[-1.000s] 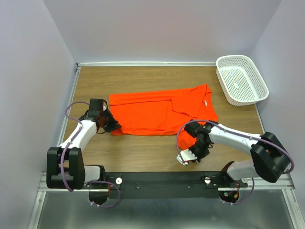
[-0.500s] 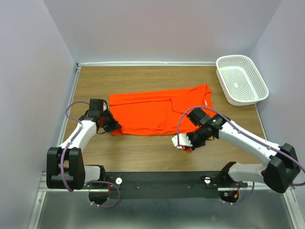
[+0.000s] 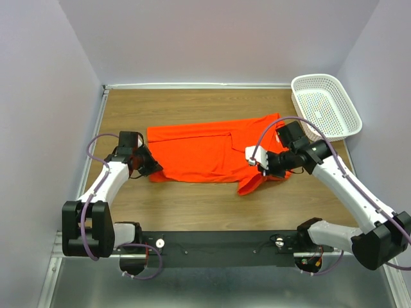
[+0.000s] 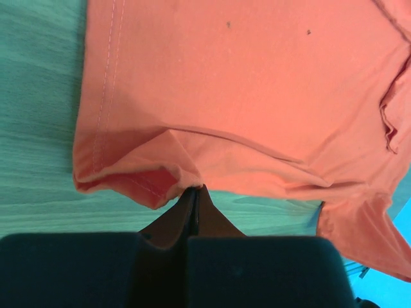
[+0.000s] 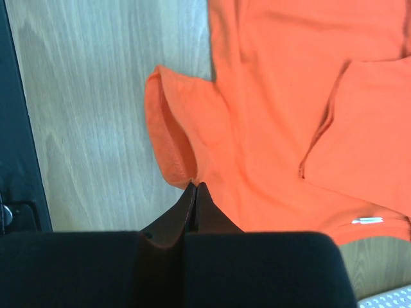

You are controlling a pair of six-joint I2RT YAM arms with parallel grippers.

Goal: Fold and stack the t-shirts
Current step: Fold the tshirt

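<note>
One bright orange-red t-shirt [image 3: 199,151] lies spread sideways across the middle of the wooden table. My left gripper [image 3: 153,168] is shut on the shirt's near left corner. In the left wrist view the hem [image 4: 148,183] bunches up at the closed tips of that gripper [image 4: 194,188]. My right gripper [image 3: 262,172] is shut on the shirt's near right edge, where a sleeve flap [image 3: 249,184] sticks out toward the front. The right wrist view shows the right gripper [image 5: 194,185] pinching the cloth at the base of that sleeve [image 5: 170,128], with the t-shirt body [image 5: 276,96] beyond.
A white perforated basket [image 3: 350,102] stands at the back right corner; its edge shows as the basket [image 5: 392,296] at the bottom right of the right wrist view. The black front rail [image 3: 212,244] runs along the near edge. Walls enclose the table on three sides.
The right arm moved up and back with the shirt's near right edge. A sleeve flap now sticks out toward the front. The left arm has not moved.
</note>
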